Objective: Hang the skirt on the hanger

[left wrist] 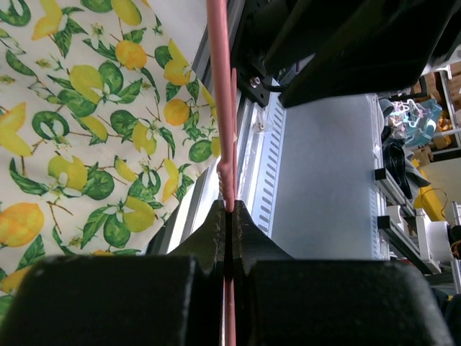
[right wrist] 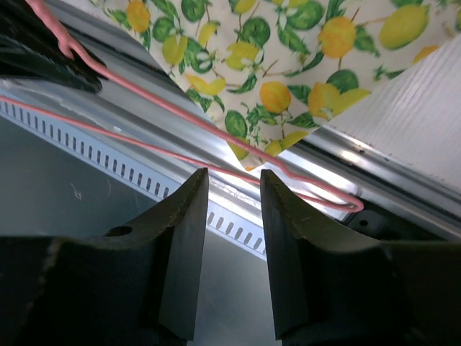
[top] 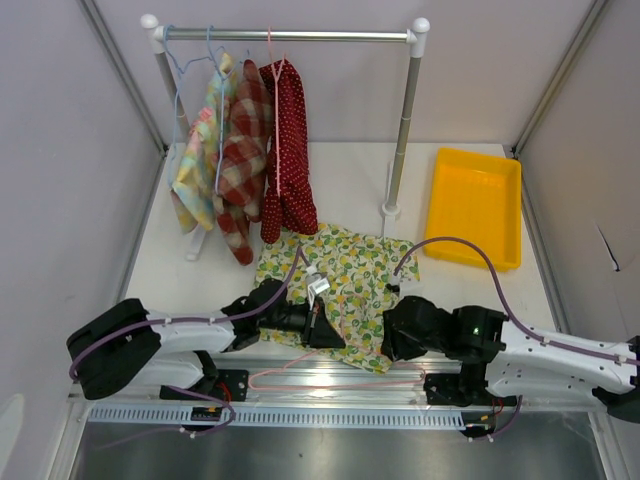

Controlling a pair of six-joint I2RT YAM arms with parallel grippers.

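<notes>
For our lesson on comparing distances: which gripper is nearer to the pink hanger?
Left. The left gripper is shut on the pink hanger, clamping its wire. The right gripper stands open close to one end of it, not gripping it.

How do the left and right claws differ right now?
The left claw is shut on the pink hanger; right claw stands open, holding nothing. The hanger's wire runs between the left claw's jaws but only past the right claw's tips. Both sit low beside the lemon-print skirt.
</notes>
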